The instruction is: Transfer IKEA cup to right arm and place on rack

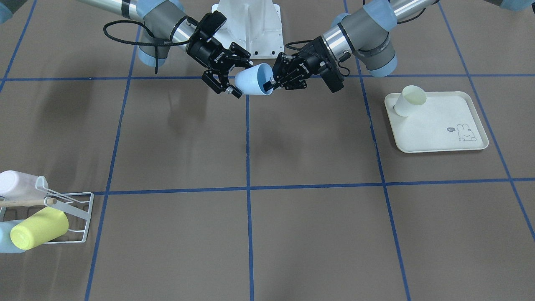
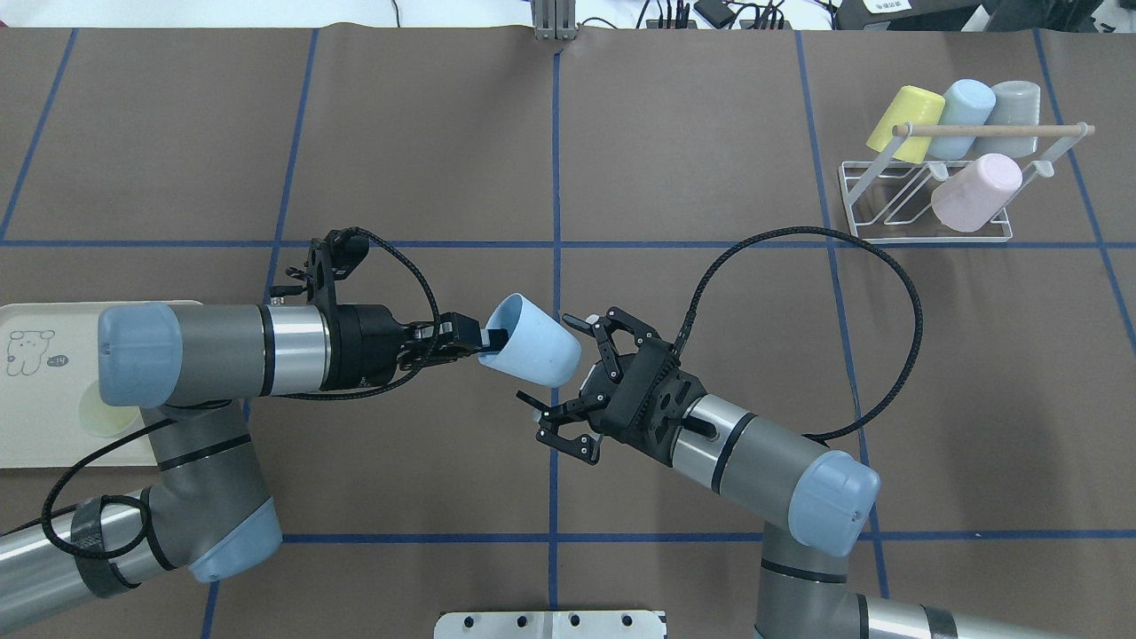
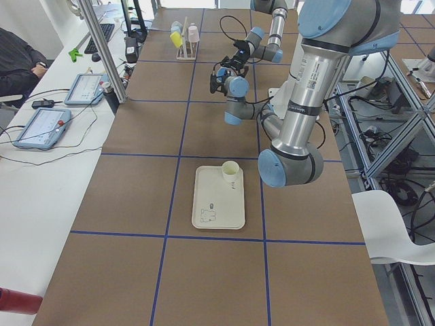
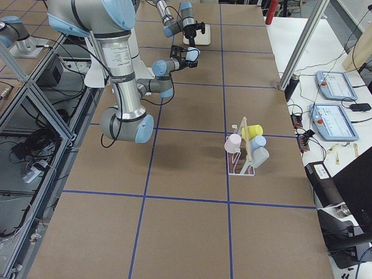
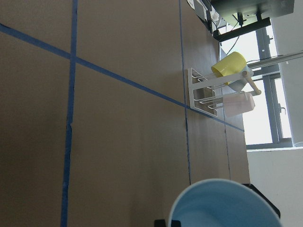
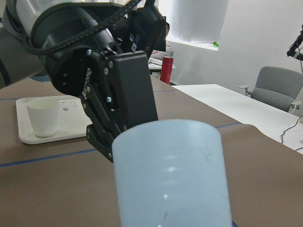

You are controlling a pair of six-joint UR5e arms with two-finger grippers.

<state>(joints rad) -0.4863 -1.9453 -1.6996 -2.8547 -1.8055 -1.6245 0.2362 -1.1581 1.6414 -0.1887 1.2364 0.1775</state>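
The blue cup (image 2: 530,348) is up in the air over the middle of the table (image 2: 710,133), lying on its side. Its open mouth faces the left gripper (image 2: 490,339). Its bottom faces the right gripper (image 1: 241,78).

The left gripper is pinched tight on the cup's rim, with one finger inside and one outside. The right gripper is wide open and holds nothing. Its two fingers sit on either side of the cup's bottom end, close to it, but I cannot see them touching.

The cup looks like smooth plastic, so I think it is light, hard and a bit slippery. It gets thinner toward the bottom, so a squeeze too near that end could make it pop out. A good place to grab is across the round sides, a little way up from the bottom, away from the left fingers.

The rack (image 2: 923,232) stands near the table's far right corner, well apart from both grippers. On it are a yellow cup (image 2: 903,120), another blue cup (image 2: 966,115), a grey cup (image 2: 1012,106) and a pink cup (image 2: 974,191). A tray (image 1: 439,142) with a cream cup (image 1: 409,100) lies near the table's left edge.
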